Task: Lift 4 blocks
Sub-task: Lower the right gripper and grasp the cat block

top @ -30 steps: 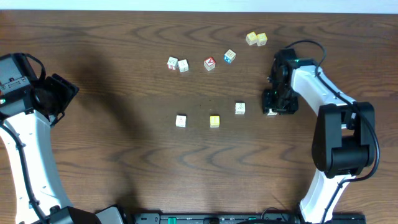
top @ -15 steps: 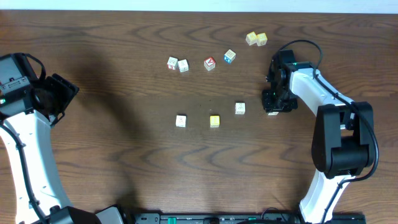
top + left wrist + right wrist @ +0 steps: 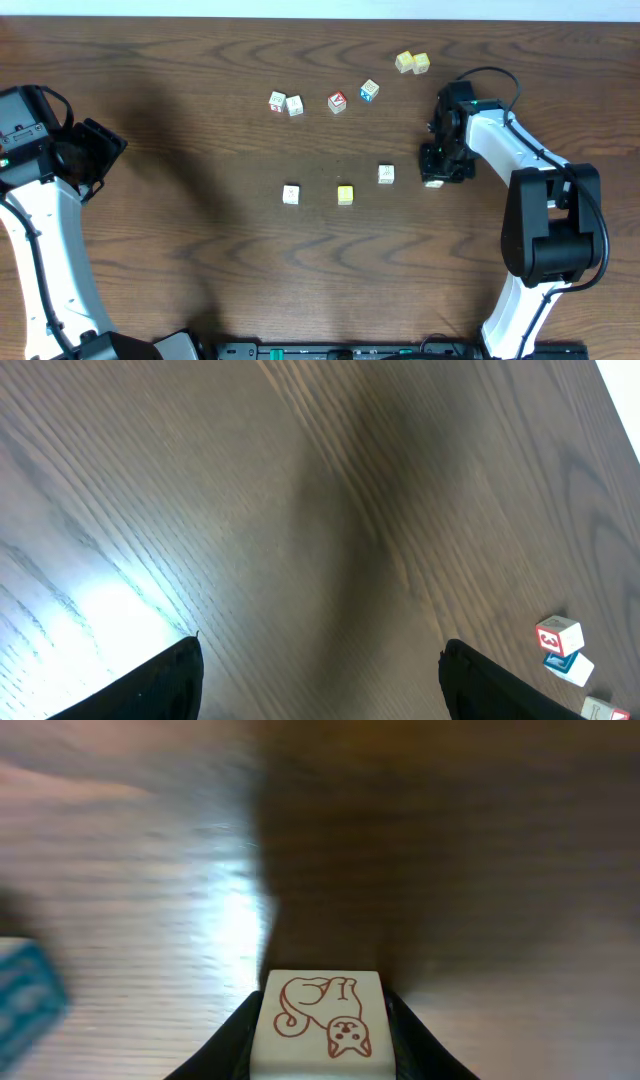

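Three blocks lie in a loose row mid-table: a cream block, a yellow-faced block and a cream block. To their right, my right gripper is shut on a fourth block. In the right wrist view this block shows a cream face with a red cat outline and sits squeezed between the black fingers of the right gripper. My left gripper is far off at the left edge. In the left wrist view the left gripper is open over bare wood.
Along the far side lie two cream cubes, a red-faced cube, a blue-faced cube and two yellow cubes. A blue cube blurs at the right wrist view's left edge. Three cubes show in the left wrist view.
The right gripper's jaws have closed onto the cat-faced block and the arm has shifted slightly to the left. The left arm has not moved.
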Tool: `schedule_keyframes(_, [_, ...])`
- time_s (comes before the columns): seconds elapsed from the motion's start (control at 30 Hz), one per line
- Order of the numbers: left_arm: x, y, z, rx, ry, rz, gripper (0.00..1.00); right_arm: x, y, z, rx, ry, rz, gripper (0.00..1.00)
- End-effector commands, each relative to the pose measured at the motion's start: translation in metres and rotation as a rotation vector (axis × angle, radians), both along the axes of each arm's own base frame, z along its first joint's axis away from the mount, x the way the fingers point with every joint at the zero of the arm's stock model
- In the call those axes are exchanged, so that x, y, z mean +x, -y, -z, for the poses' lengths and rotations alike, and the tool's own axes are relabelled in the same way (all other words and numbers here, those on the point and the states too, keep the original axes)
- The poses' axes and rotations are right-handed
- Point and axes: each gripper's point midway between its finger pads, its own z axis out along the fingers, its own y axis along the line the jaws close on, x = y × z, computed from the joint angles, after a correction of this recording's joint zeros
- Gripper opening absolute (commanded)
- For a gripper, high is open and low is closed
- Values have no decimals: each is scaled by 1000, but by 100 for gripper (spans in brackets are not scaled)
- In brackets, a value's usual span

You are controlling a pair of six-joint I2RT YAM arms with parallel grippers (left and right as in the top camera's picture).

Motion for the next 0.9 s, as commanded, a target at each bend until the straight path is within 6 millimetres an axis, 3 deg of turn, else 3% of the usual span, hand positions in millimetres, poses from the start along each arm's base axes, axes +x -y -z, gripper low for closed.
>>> schedule_keyframes(0.0, [0, -2, 1, 2, -6, -6, 76, 15, -30, -6, 160, 38, 52, 26])
schedule_keyframes(0.13, [0, -2, 1, 2, -6, -6, 76, 23, -39, -8, 194, 70, 54, 27])
schedule_keyframes(0.4, [0, -3, 1, 2, -6, -7, 76, 16, -54, -7, 185, 60, 11, 27])
schedule_keyframes(0.63, [0, -2, 1, 2, -6, -6, 76, 6, -46, -2, 50, 39, -20, 27])
schedule_keyframes(0.87, [0, -3, 1, 2, -6, -7, 76, 3, -49, -2, 59, 28, -24, 29])
